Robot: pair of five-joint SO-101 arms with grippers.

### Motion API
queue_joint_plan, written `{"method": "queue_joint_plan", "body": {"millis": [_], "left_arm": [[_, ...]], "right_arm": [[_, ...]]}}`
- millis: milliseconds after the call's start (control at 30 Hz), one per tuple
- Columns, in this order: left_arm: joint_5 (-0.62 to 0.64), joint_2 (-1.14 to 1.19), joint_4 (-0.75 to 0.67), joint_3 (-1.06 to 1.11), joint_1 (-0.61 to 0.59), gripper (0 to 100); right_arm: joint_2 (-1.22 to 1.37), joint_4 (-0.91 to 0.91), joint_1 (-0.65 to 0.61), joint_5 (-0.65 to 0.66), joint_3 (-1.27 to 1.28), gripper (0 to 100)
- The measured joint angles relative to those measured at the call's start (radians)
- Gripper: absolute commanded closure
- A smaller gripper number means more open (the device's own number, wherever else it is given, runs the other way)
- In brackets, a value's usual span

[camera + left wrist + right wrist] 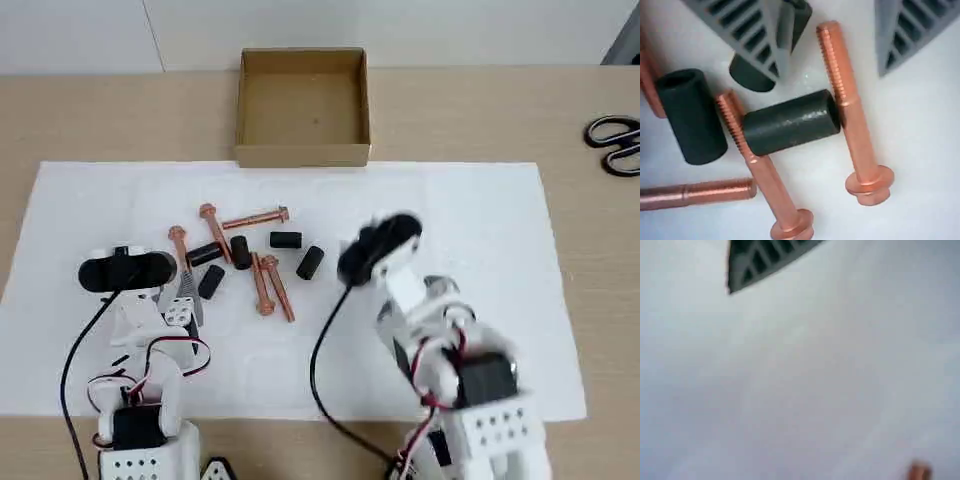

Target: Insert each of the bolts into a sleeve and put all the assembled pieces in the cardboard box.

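1. My left gripper (pixel 832 70): jaws apart, nothing held, hanging over the pile, placed to pick a sleeve, I judge.
2. My right gripper (pixel 760 265): over the white sheet (pixel 480 230) beside the pile; apart or together, I cannot tell.
3. Bolts (pixel 255 216): five, loose.
4. Sleeves (pixel 310 262): five, none fitted.
5. Cardboard box (pixel 303 155): beyond the sheet, no pieces inside.
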Motion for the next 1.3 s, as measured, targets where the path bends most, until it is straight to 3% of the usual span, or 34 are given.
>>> {"method": "queue_joint_plan", "body": {"millis": [167,500,700,867,1033,1300], "left_arm": [[0.0,0.0,0.0,0.0,0.0,88],[0.0,0.0,0.005,0.0,0.005,88],[0.0,0.0,0.161,-0.095,0.005,88],[0.0,0.0,0.341,-0.319,0.005,88],[0.0,0.031,0.404,-0.417,0.005,88],[0.0,0.512,0.439,-0.718,0.005,88]], "right_arm": [[0.267,0.02,-0.017,-0.1,-0.253,77.8],[0.795,0.173,-0.158,-0.456,-0.71,77.8],[1.054,0.229,-0.17,-0.502,-0.875,77.8],[1.126,0.186,-0.175,-0.559,-0.885,77.8],[1.138,0.138,-0.226,-0.69,-0.904,77.7],[1.14,-0.014,-0.27,-0.807,-0.904,77.7]]}}
